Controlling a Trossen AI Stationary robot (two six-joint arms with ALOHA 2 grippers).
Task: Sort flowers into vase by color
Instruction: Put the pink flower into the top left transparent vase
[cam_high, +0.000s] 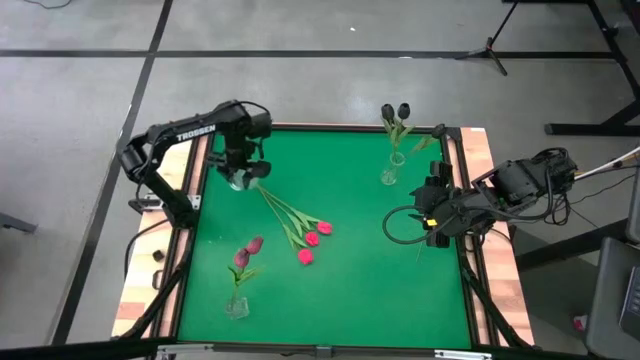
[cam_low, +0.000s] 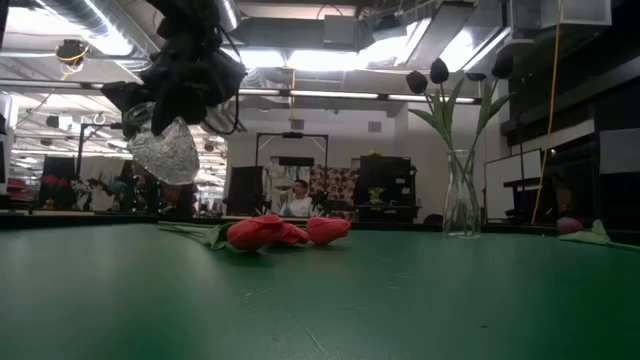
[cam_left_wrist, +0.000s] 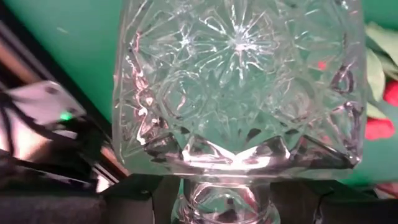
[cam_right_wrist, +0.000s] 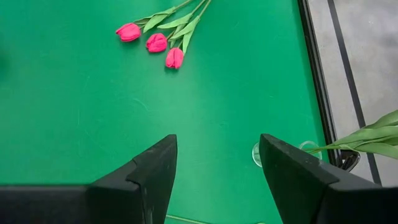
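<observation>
Pink-red tulips (cam_high: 312, 238) lie flat, thin green stems bunched.

The only readable text is the word "TROSSEN", in white capital letters along the upper link of the left arm (cam_high: 190, 134), seen in the high view. No other labels, numbers or signs can be read on the table, the vases, the flowers or in the room behind.

A green desk (cam_high: 350, 290) with a wooden border stands on a grey floor (cam_high: 80, 110); a seated person (cam_low: 297, 200) shows far behind.
</observation>
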